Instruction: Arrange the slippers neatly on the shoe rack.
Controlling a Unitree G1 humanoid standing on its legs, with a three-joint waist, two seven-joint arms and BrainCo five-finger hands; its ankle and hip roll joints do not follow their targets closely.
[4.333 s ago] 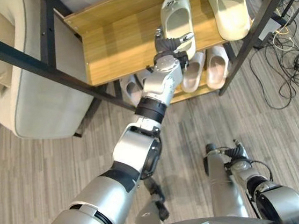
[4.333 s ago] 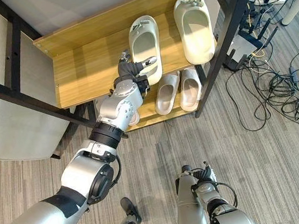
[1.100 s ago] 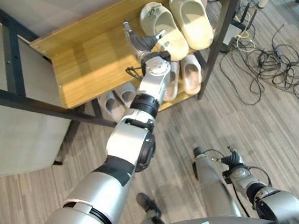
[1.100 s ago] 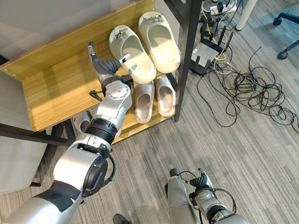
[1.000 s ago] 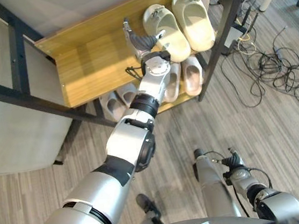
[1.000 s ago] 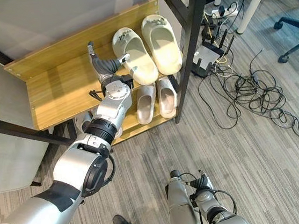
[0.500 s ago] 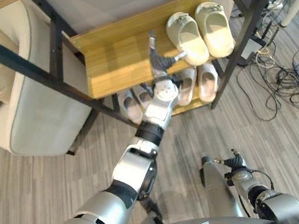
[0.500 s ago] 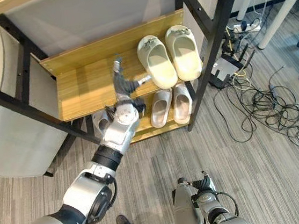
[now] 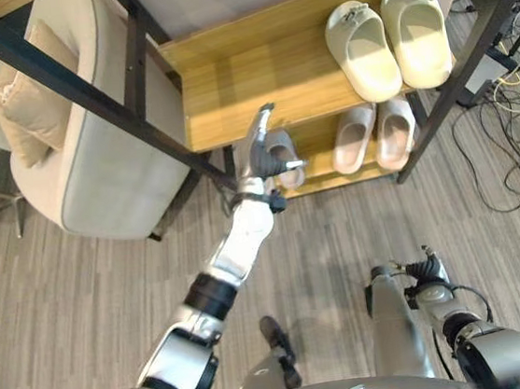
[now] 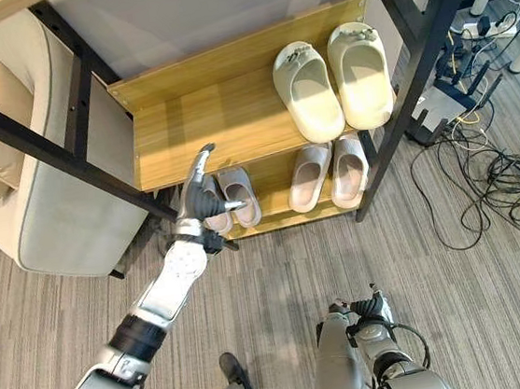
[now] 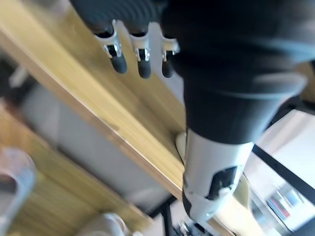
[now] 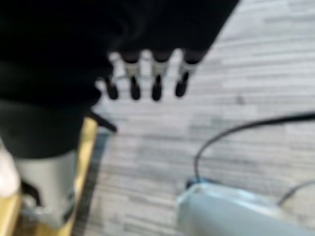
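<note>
We find the shoe rack (image 10: 185,109) holding a cream pair of slippers (image 10: 332,75) side by side at the right end of its upper shelf, toes to the back. On the lower shelf a beige pair (image 10: 331,172) lies directly beneath them, and a grey-pink pair (image 10: 238,195) sits further left, partly behind the left hand (image 10: 199,200).

We judge the upper pair placed and the task near its end. What remains, in our view, is a check of the lower shelf, with the grey-pink pair squared up if it sits unevenly.

The left arm reaches out toward the rack's front edge, hand raised before the lower shelf, fingers straight and spread, holding nothing. The right hand (image 12: 147,78) hangs low over the floor, well away from the rack, fingers relaxed and empty.
</note>
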